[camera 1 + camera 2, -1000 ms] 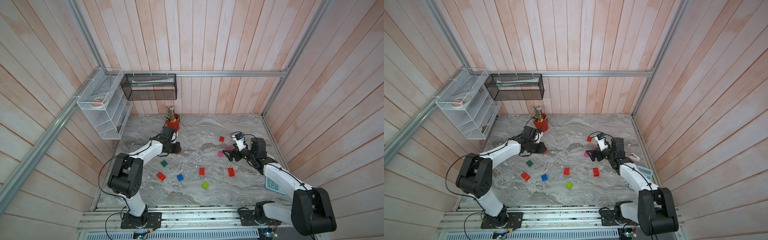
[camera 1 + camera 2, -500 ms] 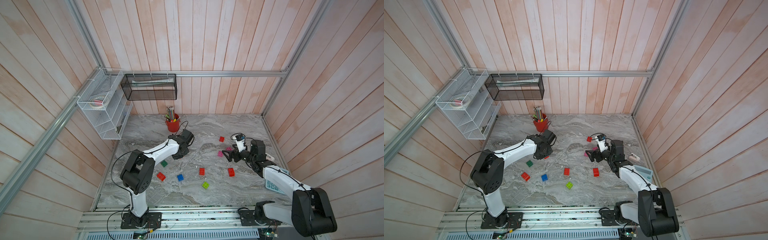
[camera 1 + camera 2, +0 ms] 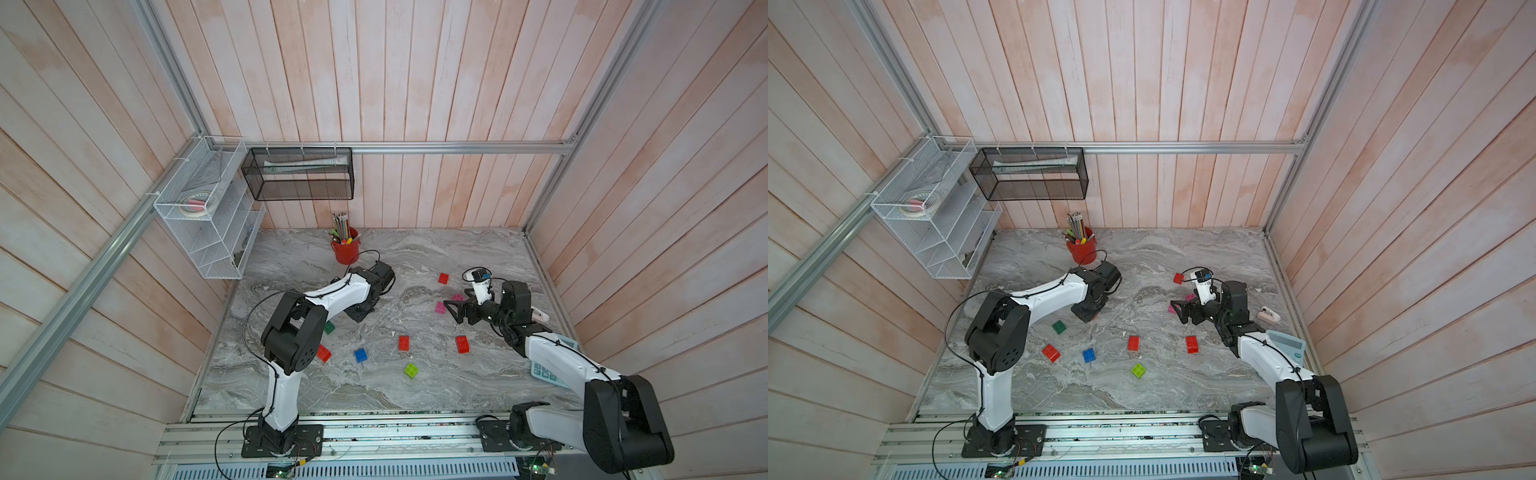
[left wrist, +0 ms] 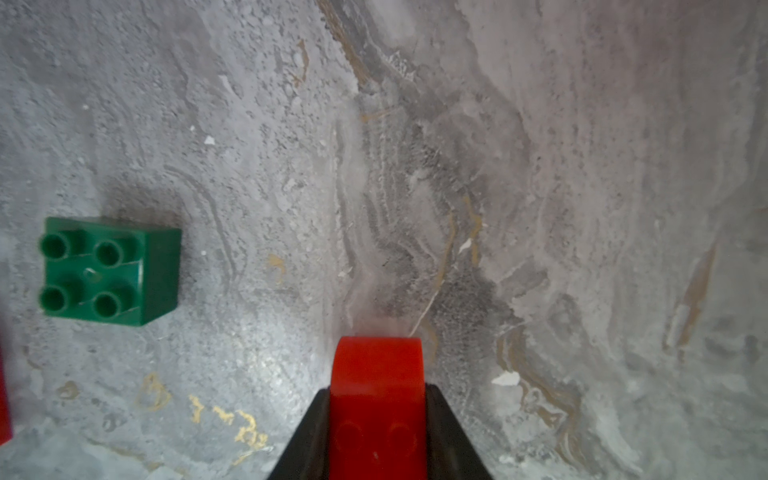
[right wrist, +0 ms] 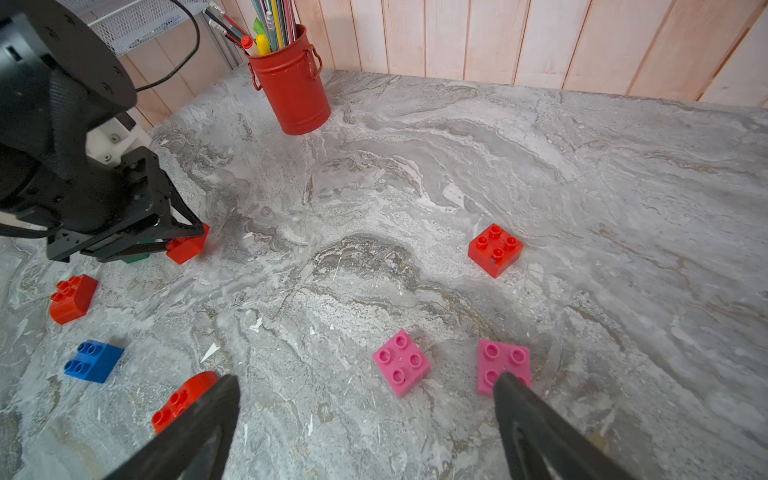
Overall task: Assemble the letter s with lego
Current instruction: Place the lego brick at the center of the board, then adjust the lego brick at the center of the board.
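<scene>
Nothing joined yet: bricks [image 3: 404,343] lie scattered on the surface [image 3: 432,253]. Left gripper [image 4: 378,415] clamps one red brick [image 4: 377,361]; right gripper [image 5: 365,386] gapes empty by pink bricks [image 5: 401,361] — the whole S is left.

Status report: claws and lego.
Left claw shut on red brick. Right claw open, well above the table by two pink bricks. No bricks joined yet. Dark green brick close beside left claw.

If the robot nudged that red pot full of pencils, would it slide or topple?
Pushed low, the red pot probably slides, since it stands upright on the smooth table. Pushed near the rim it may tip, being taller than wide with pencils sticking out above. It looks like rigid painted metal, so likely no give.
</scene>
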Controlling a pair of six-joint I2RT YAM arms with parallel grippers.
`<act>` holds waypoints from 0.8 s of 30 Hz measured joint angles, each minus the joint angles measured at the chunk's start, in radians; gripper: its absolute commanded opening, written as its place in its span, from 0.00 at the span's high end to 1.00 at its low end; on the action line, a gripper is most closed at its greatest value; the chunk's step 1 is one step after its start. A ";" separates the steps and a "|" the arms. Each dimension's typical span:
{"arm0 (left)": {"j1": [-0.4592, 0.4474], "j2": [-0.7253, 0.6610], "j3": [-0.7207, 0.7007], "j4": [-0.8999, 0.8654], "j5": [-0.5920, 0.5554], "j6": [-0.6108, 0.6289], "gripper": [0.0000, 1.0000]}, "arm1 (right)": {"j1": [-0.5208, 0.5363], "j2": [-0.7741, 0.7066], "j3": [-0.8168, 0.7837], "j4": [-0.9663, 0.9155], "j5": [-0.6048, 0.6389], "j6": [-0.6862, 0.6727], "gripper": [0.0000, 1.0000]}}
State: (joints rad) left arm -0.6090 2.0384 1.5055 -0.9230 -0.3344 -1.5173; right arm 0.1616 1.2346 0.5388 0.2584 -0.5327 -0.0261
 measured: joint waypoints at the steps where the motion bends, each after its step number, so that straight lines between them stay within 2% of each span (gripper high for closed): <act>1: 0.000 0.012 0.014 -0.003 -0.002 -0.010 0.64 | 0.000 0.000 -0.002 0.000 -0.001 0.000 0.03; 5: -0.001 0.042 0.051 -0.015 -0.008 -0.050 0.58 | 0.000 0.000 -0.002 0.003 -0.004 0.000 0.03; 16: -0.001 0.055 0.058 -0.031 -0.001 -0.099 0.52 | 0.000 -0.001 -0.004 0.003 -0.004 0.000 0.03; 19: -0.002 0.055 0.058 -0.031 0.011 -0.109 0.46 | 0.000 -0.001 -0.005 0.003 -0.004 0.000 0.03; 24: -0.014 0.055 0.059 -0.019 0.033 -0.125 0.45 | 0.000 -0.005 -0.015 0.003 -0.004 0.000 0.03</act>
State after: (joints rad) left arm -0.6235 2.0933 1.5642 -0.9424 -0.3012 -1.6424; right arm 0.1616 1.2301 0.5240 0.2615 -0.5369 -0.0265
